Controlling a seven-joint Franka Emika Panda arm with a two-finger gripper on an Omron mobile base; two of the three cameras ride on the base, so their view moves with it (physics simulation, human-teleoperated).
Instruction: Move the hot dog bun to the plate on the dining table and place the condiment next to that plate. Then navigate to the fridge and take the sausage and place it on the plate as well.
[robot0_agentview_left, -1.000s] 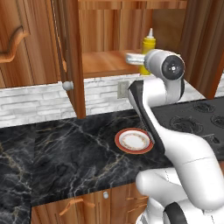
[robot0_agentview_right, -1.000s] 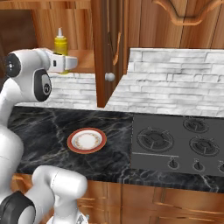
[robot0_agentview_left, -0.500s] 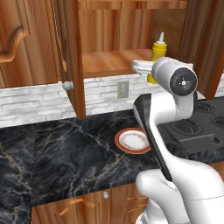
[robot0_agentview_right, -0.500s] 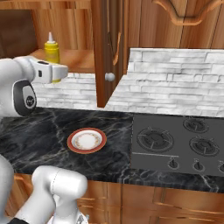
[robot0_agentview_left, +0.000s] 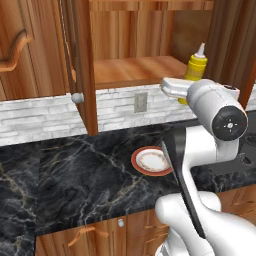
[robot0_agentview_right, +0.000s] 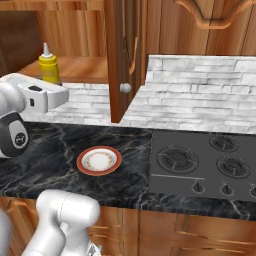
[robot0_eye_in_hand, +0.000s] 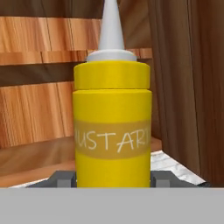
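Right at the gripper (robot0_eye_in_hand: 113, 178), the condiment (robot0_eye_in_hand: 112, 127) stands upright between the two dark finger tips, one at each side of its lower body; the jaws look clamped on it, or at least touching its sides. In the left base view the same yellow bottle (robot0_agentview_left: 195, 70) sits just past the hand, over the front edge of the open wooden cabinet shelf (robot0_agentview_left: 135, 72). It should handle as a light, smooth, slightly squashy plastic thing, so a firm hold low on the straight body, not on the slim pale nozzle, seems safest against slipping or tipping. Below and well away from the gripper, a red-rimmed plate (robot0_agentview_left: 152, 161) lies on the black marble counter (robot0_agentview_left: 70, 175).
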